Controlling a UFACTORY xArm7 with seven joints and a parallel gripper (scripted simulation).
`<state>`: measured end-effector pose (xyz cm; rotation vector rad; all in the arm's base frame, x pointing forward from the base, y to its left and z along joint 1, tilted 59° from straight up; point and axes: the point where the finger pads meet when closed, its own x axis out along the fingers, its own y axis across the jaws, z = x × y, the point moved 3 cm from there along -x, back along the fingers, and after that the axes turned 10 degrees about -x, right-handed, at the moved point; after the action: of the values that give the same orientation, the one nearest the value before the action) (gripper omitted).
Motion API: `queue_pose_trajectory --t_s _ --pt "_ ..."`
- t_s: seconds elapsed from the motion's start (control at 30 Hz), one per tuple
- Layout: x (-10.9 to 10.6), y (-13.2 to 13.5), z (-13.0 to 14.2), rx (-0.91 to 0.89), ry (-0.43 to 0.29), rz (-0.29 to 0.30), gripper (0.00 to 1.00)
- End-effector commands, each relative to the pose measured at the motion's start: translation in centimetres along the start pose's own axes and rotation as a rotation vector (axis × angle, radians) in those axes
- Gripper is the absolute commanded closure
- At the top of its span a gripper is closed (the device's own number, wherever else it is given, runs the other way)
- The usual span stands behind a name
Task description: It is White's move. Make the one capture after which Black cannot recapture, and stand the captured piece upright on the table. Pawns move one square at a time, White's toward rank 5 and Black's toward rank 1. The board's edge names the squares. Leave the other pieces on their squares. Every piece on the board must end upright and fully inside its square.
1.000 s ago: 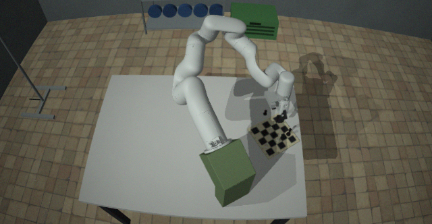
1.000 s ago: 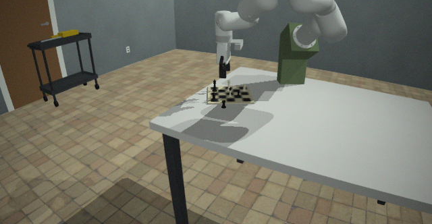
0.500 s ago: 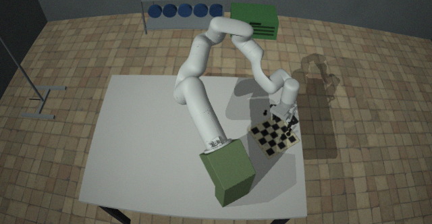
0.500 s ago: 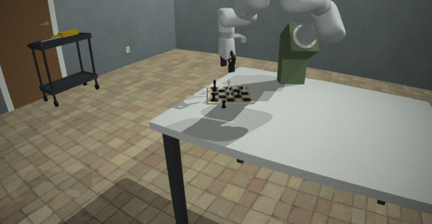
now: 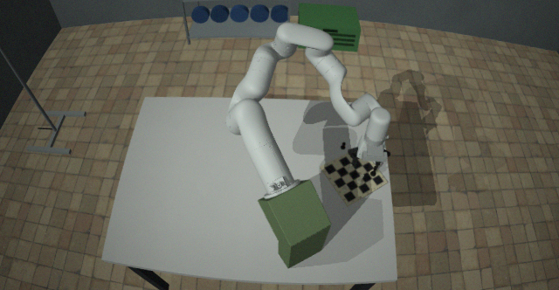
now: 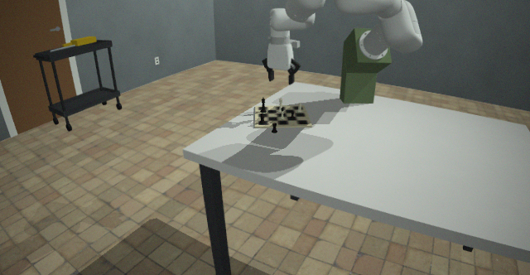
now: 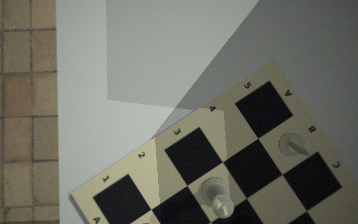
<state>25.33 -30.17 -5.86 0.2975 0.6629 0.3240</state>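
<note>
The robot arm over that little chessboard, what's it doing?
It is playing a chess move. The gripper hangs above the chessboard with its jaws wide open, holding nothing. One black piece stands upright on the table beside the board. Two white pieces show below the wrist camera.

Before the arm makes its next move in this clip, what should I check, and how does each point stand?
1. End effector open and empty: ok.
2. Small black chess piece standing upright on the white table, off the checkered chessboard: ok.
3. End effector hanging above the pieces, touching none: ok.
4. White chess piece on B3 upright inside its square: ok.
5. White chess piece on B5 inside its square: ok.
6. Capturing white piece already on the vacated square: cannot tell.
</note>
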Motion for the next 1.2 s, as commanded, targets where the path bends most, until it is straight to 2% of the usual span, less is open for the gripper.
queue_pose_trajectory --t_s 0.0,0.03,0.07,1.17 --pt "-0.22 -0.11 -0.45 -0.273 -0.051 -0.019 0.00" --pt "-0.22 -0.12 -0.47 -0.302 -0.056 -0.021 0.00" --pt "-0.22 -0.12 -0.47 -0.302 -0.056 -0.021 0.57" --pt "-0.22 -0.12 -0.47 -0.302 -0.056 -0.021 0.57"
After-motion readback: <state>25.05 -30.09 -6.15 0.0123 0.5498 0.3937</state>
